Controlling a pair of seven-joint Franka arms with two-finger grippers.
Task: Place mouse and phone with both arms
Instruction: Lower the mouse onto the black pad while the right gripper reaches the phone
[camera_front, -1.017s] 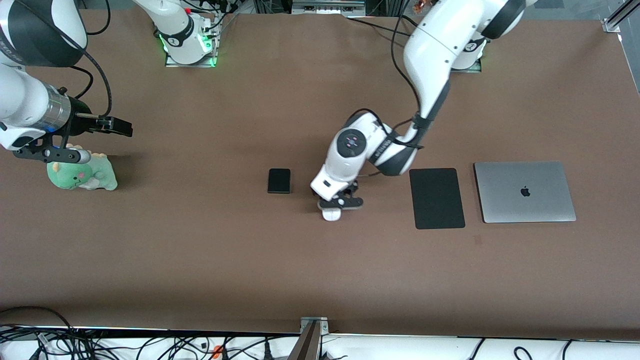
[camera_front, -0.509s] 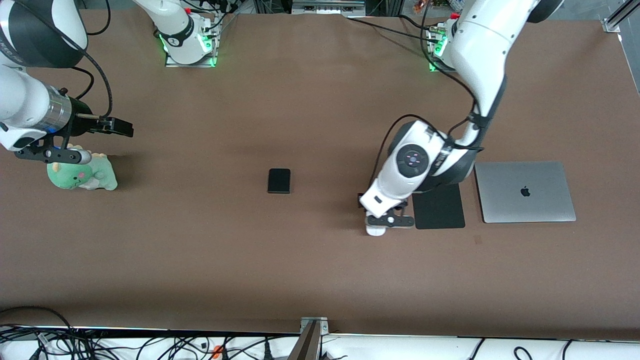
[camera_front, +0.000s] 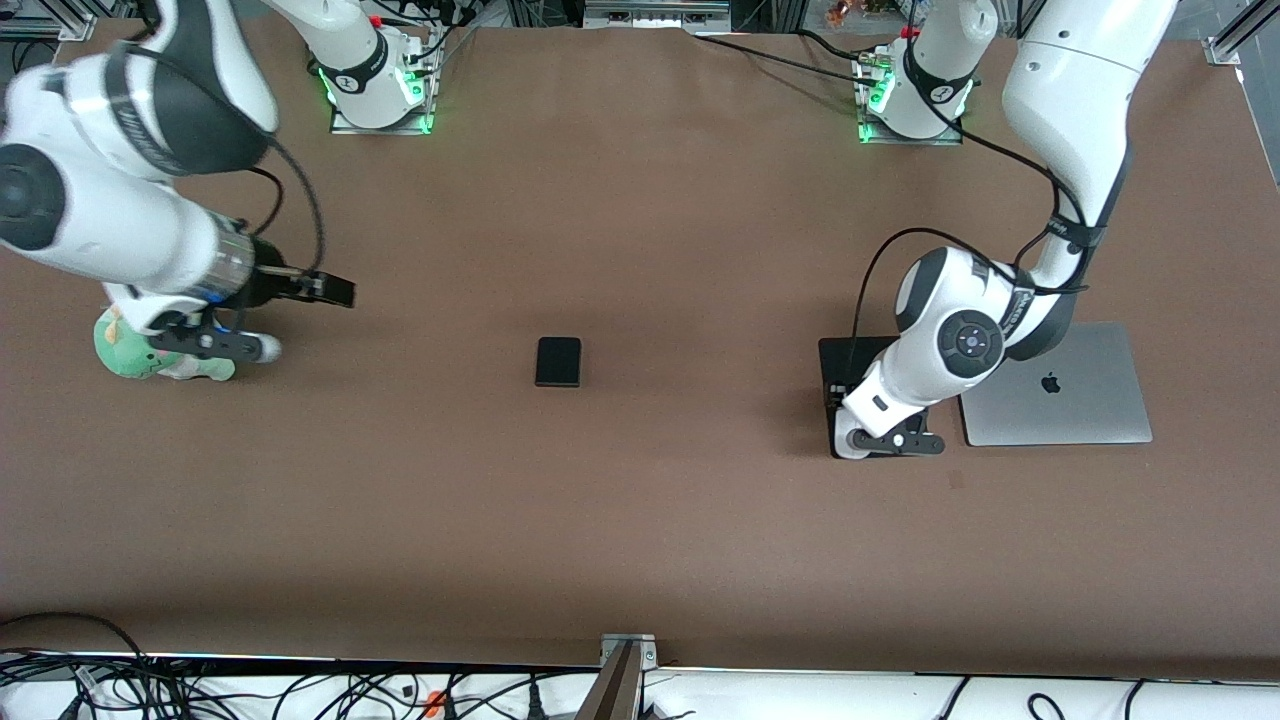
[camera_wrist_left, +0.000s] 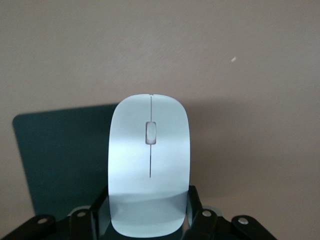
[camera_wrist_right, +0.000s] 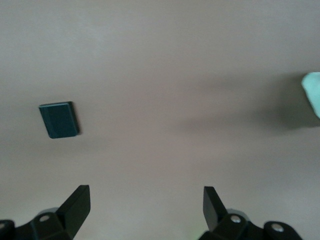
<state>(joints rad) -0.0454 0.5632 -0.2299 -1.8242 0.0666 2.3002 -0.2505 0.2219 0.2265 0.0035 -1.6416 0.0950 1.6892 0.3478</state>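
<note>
Left gripper (camera_front: 858, 441): I see it clamped on the mouse (camera_wrist_left: 149, 165), one finger pressed against each side, hanging over the corner of the mouse pad (camera_front: 834, 356) that lies nearest the front camera and toward the phone.
Mouse: held in the air, long axis pointing out from the left gripper; only a white sliver shows in the front view (camera_front: 850, 444).
Landmark, mouse pad: flat black sheet just beside the laptop (camera_front: 1090, 410), on the laptop's phone-ward side.
Phone (camera_front: 558, 361): lying flat on the table (camera_front: 640, 520), well apart from the mouse pad, toward the right arm's end; the right wrist view (camera_wrist_right: 59, 120) also shows it.
Right gripper (camera_wrist_right: 146, 206): fingers spread wide with nothing between them, over bare table beside the green plush toy (camera_front: 120, 355), much farther from the mouse pad than the phone is.
Markings: I read an Apple logo (camera_front: 1050, 382) on the laptop lid; no other legible writing.
</note>
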